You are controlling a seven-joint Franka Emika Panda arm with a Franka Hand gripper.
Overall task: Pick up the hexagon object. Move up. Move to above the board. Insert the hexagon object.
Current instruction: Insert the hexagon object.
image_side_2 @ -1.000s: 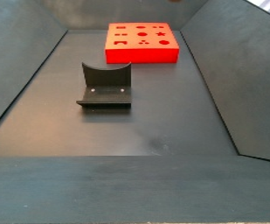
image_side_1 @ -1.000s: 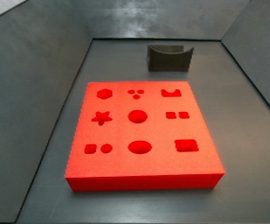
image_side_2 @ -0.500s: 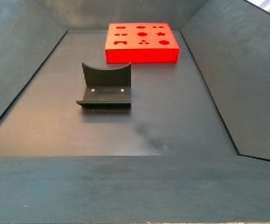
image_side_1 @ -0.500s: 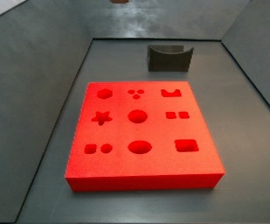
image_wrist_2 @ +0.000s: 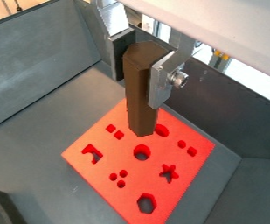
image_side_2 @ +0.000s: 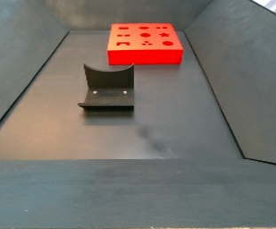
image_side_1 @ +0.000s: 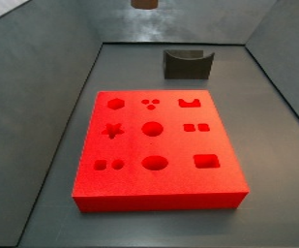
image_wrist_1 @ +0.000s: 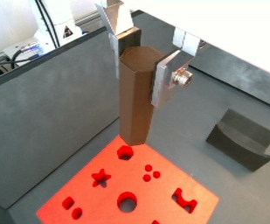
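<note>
My gripper (image_wrist_1: pixel 140 61) is shut on the hexagon object (image_wrist_1: pixel 134 101), a tall brown six-sided peg that hangs upright between the silver fingers, high above the board (image_wrist_1: pixel 90 197). Both wrist views show the grip; the peg (image_wrist_2: pixel 140 96) hangs over the red board (image_wrist_2: pixel 96 171). In a side view only the peg's lower tip (image_side_1: pixel 144 4) shows at the top edge, above the far wall; the gripper itself is out of frame there. The board (image_side_1: pixel 126 179) lies flat with its hexagon hole (image_side_1: pixel 115 102) at a far corner. The board (image_side_2: pixel 145 55) also shows far off in a side view.
The dark fixture (image_side_2: pixel 106 89) stands on the floor away from the board, also seen in a side view (image_side_1: pixel 188 63) and a wrist view (image_wrist_1: pixel 245 137). Grey sloped walls enclose the floor on all sides.
The peg's lower tip has come into a side view at the top edge and has moved a little lower and to the right. Board and fixture have not moved.
</note>
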